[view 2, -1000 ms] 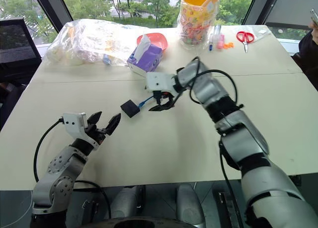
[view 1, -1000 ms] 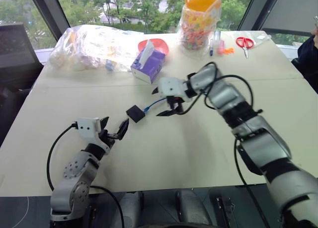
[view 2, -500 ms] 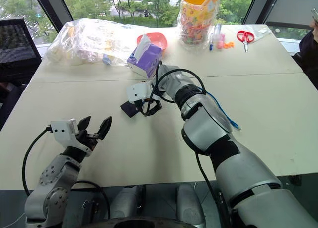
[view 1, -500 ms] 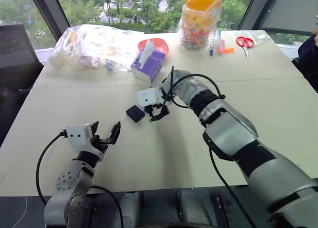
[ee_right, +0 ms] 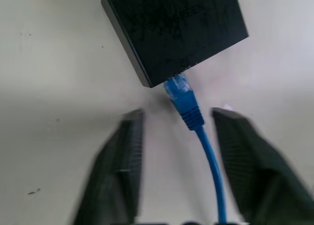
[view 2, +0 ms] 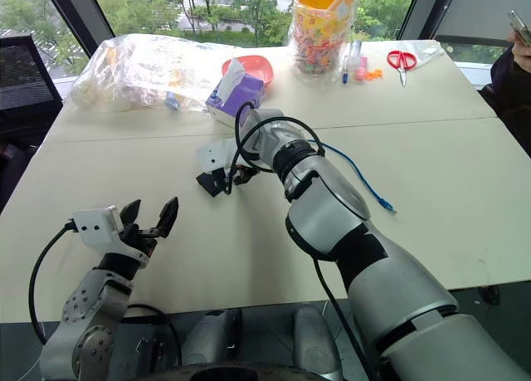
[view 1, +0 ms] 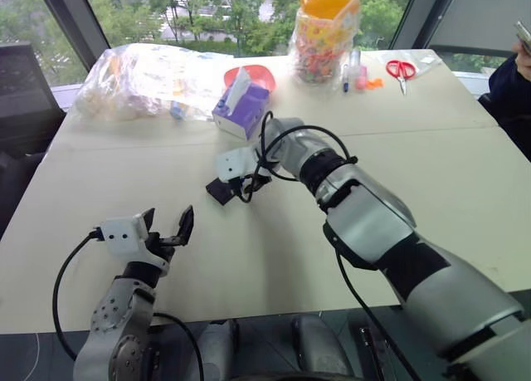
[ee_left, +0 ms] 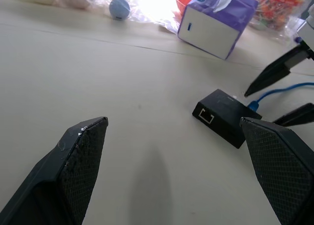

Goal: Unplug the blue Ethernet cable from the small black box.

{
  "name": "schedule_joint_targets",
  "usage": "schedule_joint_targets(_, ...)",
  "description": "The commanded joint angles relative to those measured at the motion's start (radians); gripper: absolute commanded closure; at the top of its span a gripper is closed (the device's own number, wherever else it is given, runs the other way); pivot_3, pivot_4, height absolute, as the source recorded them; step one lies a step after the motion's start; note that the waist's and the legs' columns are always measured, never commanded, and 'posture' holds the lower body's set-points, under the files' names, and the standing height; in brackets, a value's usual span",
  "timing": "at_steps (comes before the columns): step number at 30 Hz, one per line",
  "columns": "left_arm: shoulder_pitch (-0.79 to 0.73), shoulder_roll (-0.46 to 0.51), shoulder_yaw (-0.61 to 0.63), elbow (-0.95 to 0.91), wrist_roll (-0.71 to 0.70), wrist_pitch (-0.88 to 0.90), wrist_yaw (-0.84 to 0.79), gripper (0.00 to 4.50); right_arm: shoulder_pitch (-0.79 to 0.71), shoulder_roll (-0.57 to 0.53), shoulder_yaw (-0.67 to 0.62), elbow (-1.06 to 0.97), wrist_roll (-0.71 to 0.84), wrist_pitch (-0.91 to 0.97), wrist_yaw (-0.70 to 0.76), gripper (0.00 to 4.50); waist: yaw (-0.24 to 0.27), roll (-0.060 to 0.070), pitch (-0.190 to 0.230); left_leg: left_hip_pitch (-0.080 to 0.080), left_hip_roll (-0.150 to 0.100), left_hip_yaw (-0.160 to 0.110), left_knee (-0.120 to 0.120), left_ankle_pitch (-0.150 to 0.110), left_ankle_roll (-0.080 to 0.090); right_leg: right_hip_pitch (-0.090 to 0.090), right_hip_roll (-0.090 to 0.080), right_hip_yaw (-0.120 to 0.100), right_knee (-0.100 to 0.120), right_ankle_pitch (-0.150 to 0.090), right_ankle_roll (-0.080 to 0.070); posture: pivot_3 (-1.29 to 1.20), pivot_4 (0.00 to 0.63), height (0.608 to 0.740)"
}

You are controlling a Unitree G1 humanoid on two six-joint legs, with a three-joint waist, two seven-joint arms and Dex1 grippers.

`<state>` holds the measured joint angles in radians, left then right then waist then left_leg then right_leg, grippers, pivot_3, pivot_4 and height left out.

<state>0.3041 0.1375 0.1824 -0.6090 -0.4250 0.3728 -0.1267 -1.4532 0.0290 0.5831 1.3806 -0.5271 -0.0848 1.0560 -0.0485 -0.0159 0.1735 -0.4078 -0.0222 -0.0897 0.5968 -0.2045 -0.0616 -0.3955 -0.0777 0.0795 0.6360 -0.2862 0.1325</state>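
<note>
Right gripper [ee_right: 179, 161] points steeply down at the blue Ethernet cable [ee_right: 189, 107], one finger on each side of the plug's boot with bare counter showing between each finger and the cord, so it has hold of nothing. That plug sits in the side of the small black box [ee_right: 174, 26], which lies flat on the beige counter [view 1: 274, 265] near its middle. From the plug the cable runs back under the right arm and ends loose on the counter [view 2: 383, 205]. Just beyond the box stands a purple tissue box [view 1: 239, 109]. Left gripper [view 1: 164, 229] hovers spread wide and empty, nearer the counter's front edge, well apart from the box.
</note>
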Motion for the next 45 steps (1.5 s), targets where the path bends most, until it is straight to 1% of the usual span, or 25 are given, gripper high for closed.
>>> schedule_joint_targets(1, 0.012, 0.002, 0.024, -0.06, -0.001, -0.025, 0.007, 0.0, 0.019, 0.02, -0.003, 0.013, -0.028, 0.025, -0.033, 4.4, -0.002, 0.0, 0.0, 0.0, 0.0, 0.0, 0.0, 0.0, 0.0, 0.0, 0.0, 0.0, 0.0, 0.0, 0.0, 0.0, 0.15, 0.726)
schedule_joint_targets(4, 0.021, 0.008, 0.038, -0.074, -0.009, -0.021, 0.009, 0.0, 0.024, 0.024, -0.012, 0.013, -0.033, 0.027, -0.033, 4.46, -0.004, 0.0, 0.0, 0.0, 0.0, 0.0, 0.0, 0.0, 0.0, 0.0, 0.0, 0.0, 0.001, 0.0, 0.0, 0.0, 0.15, 0.726)
schedule_joint_targets(7, 0.019, 0.016, 0.053, -0.085, -0.021, -0.007, 0.007, 0.0, 0.02, 0.009, -0.035, 0.005, -0.022, -0.017, -0.052, 4.46, -0.009, 0.0, 0.0, 0.001, 0.0, 0.0, 0.0, 0.0, 0.0, 0.0, 0.0, 0.0, 0.001, 0.0, 0.0, 0.0, 0.15, 0.726)
schedule_joint_targets(9, 0.008, 0.026, 0.063, -0.093, -0.042, 0.003, 0.0, 0.0, 0.017, -0.015, -0.048, -0.006, -0.017, -0.084, -0.081, 4.46, -0.012, 0.0, 0.0, 0.001, 0.0, 0.0, 0.0, 0.0, 0.0, 0.0, 0.0, 0.0, 0.001, 0.0, 0.0, 0.0, 0.15, 0.726)
schedule_joint_targets(11, -0.016, 0.044, 0.076, -0.107, -0.082, 0.028, -0.007, 0.0, 0.023, -0.061, -0.051, -0.027, -0.022, -0.212, -0.131, 4.46, -0.011, 0.0, 0.0, 0.0, 0.0, 0.0, 0.0, 0.0, 0.0, 0.0, 0.0, 0.0, 0.001, 0.0, 0.0, 0.0, 0.15, 0.726)
schedule_joint_targets(13, -0.045, 0.066, 0.086, -0.119, -0.129, 0.062, -0.013, 0.0, 0.042, -0.109, -0.062, -0.052, -0.017, -0.327, -0.21, 4.46, -0.009, 0.0, 0.0, -0.001, 0.0, -0.001, 0.001, 0.0, 0.0, 0.0, 0.0, 0.0, 0.001, 0.002, 0.003, 0.0, 0.15, 0.726)
schedule_joint_targets(14, -0.061, 0.077, 0.09, -0.121, -0.152, 0.077, -0.014, 0.0, 0.055, -0.135, -0.055, -0.073, -0.031, -0.411, -0.307, 4.46, -0.009, 0.0, 0.0, -0.001, 0.0, -0.001, 0.001, 0.001, -0.001, 0.0, 0.0, 0.0, 0.001, 0.002, 0.003, 0.0, 0.15, 0.726)
schedule_joint_targets(17, -0.123, 0.122, 0.099, -0.113, -0.215, 0.133, -0.025, 0.0, 0.119, -0.213, -0.069, -0.137, -0.038, -0.532, -0.491, 4.46, -0.013, 0.0, 0.0, -0.001, 0.0, 0.0, 0.001, 0.001, -0.001, -0.001, 0.0, 0.0, 0.001, 0.002, 0.004, 0.0, 0.15, 0.726)
schedule_joint_targets(20, -0.196, 0.161, 0.104, -0.079, -0.269, 0.183, -0.033, 0.0, 0.205, -0.291, -0.069, -0.24, -0.06, -0.608, -0.617, 4.46, -0.014, 0.0, 0.0, -0.001, 0.0, 0.0, 0.0, 0.001, -0.001, -0.002, 0.0, 0.0, 0.004, 0.002, 0.004, 0.0, 0.15, 0.726)
schedule_joint_targets(23, -0.264, 0.203, 0.086, -0.042, -0.295, 0.22, -0.065, 0.0, 0.319, -0.359, -0.101, -0.394, -0.05, -0.615, -0.688, 4.46, -0.014, 0.0, 0.0, -0.001, 0.0, 0.0, 0.001, 0.002, -0.002, -0.003, 0.0, 0.0, 0.009, 0.002, 0.004, 0.0, 0.15, 0.726)
schedule_joint_targets(26, -0.337, 0.233, 0.081, 0.006, -0.333, 0.244, -0.108, 0.0, 0.476, -0.426, -0.143, -0.647, -0.084, -0.563, -0.783, 4.46, -0.013, 0.0, 0.0, 0.0, 0.0, 0.0, 0.001, 0.003, -0.004, -0.004, 0.0, 0.0, 0.012, 0.002, 0.004, 0.0, 0.15, 0.726)
schedule_joint_targets(28, -0.368, 0.245, 0.08, 0.032, -0.362, 0.255, -0.14, 0.0, 0.557, -0.444, -0.168, -0.783, -0.108, -0.508, -0.83, 4.46, -0.015, 0.0, 0.0, 0.0, 0.0, -0.001, 0.002, 0.003, -0.004, -0.004, 0.0, 0.0, 0.013, 0.002, 0.004, 0.0, 0.15, 0.726)
schedule_joint_targets(32, -0.434, 0.271, 0.051, 0.081, -0.416, 0.306, -0.2, 0.0, 0.685, -0.468, -0.191, -1.017, -0.208, -0.438, -0.944, 4.46, -0.018, 0.0, 0.0, 0.0, 0.0, 0.0, 0.003, 0.004, -0.005, -0.004, 0.0, 0.0, 0.014, 0.002, 0.004, 0.0, 0.15, 0.726)
schedule_joint_targets(37, -0.482, 0.311, 0.028, 0.12, -0.475, 0.377, -0.264, 0.0, 0.754, -0.472, -0.195, -1.147, -0.228, -0.404, -0.955, 4.46, -0.017, -0.001, 0.0, 0.0, 0.0, -0.001, 0.005, 0.004, -0.006, -0.002, 0.001, 0.0, 0.014, 0.002, 0.004, 0.0, 0.15, 0.726)
schedule_joint_targets(41, -0.518, 0.328, 0.019, 0.145, -0.472, 0.389, -0.293, 0.0, 0.784, -0.489, -0.187, -1.207, -0.224, -0.421, -0.936, 4.46, -0.012, -0.001, 0.0, 0.0, 0.0, -0.001, 0.005, 0.004, -0.006, -0.002, 0.001, 0.0, 0.014, 0.002, 0.004, 0.0, 0.15, 0.726)
schedule_joint_targets(45, -0.542, 0.328, 0.013, 0.162, -0.466, 0.384, -0.309, 0.0, 0.798, -0.505, -0.18, -1.223, -0.226, -0.437, -0.926, 4.46, -0.006, -0.001, 0.001, 0.0, 0.0, -0.001, 0.008, 0.004, -0.006, -0.001, 0.001, 0.0, 0.014, 0.002, 0.004, 0.0, 0.15, 0.726)
